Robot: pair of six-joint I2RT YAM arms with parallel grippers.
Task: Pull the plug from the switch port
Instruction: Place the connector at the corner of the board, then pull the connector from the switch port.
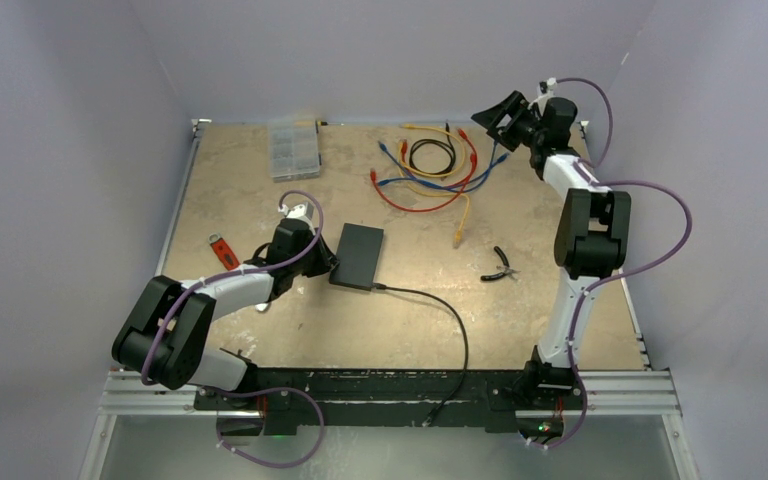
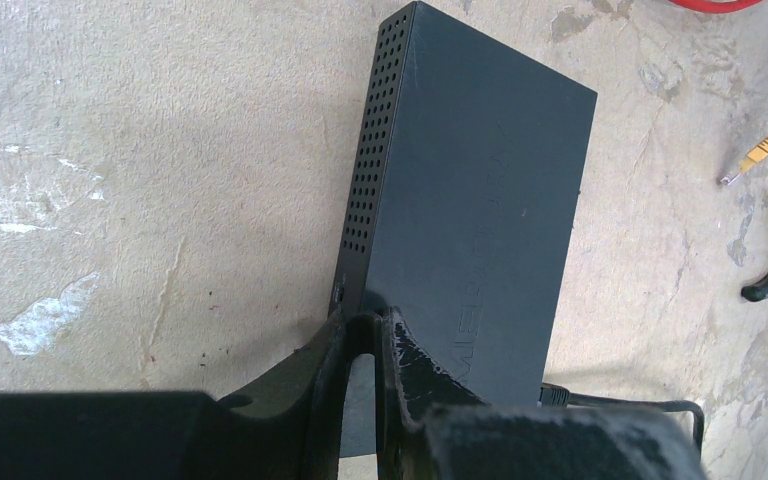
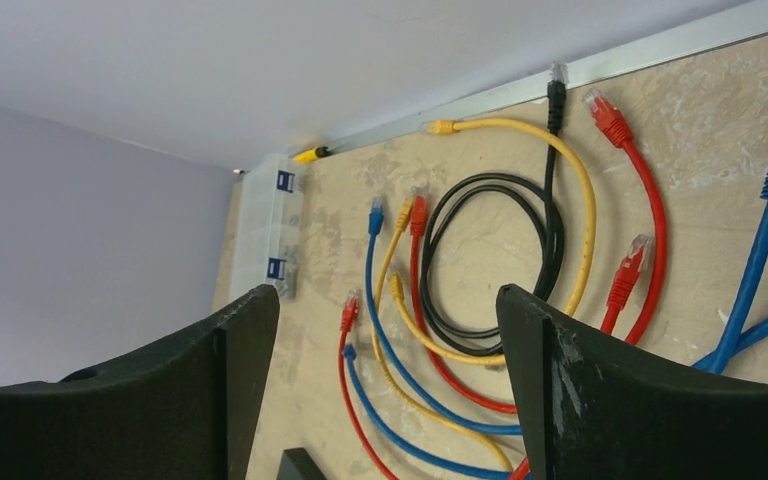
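Lying flat in the middle of the desk (image 1: 250,190), the switch (image 1: 358,255) is carrying a black plug (image 2: 557,394) in its near edge. The left gripper (image 2: 368,325) is touching the switch's near corner, fingers almost together. The right gripper (image 3: 385,300) is hovering over the patch cables (image 3: 480,300) at the far edge, fingers spread wide.
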